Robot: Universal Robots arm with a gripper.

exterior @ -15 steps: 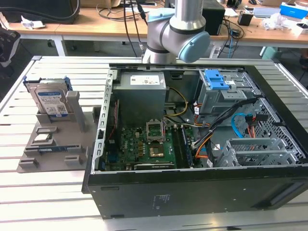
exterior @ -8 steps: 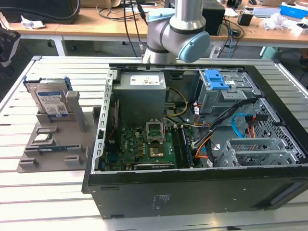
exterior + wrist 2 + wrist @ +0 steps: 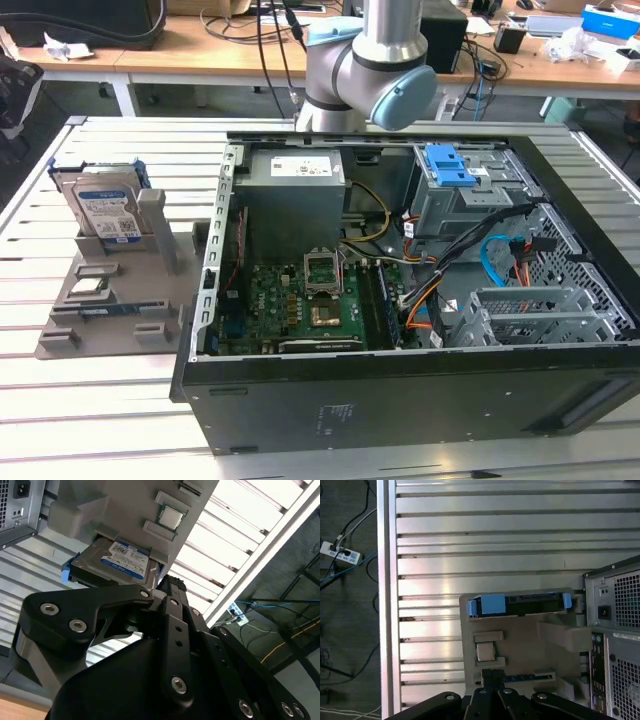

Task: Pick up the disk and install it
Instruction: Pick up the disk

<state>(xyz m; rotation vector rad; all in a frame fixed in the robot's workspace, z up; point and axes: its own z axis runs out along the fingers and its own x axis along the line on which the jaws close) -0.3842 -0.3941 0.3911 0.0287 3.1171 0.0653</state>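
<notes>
The disk (image 3: pixel 105 208) stands on edge in the grey holder (image 3: pixel 112 300) on the counter (image 3: pixel 70 420) (beside the open computer case (image 3: pixel 400 405)). The fingers (image 3: pixel 487 679), pressed together, grip nothing.

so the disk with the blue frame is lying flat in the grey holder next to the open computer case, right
Not quite. The disk is not lying flat: it stands upright on its edge in the grey holder, as the exterior view shows. The rest holds: the holder sits next to the open computer case.
</notes>
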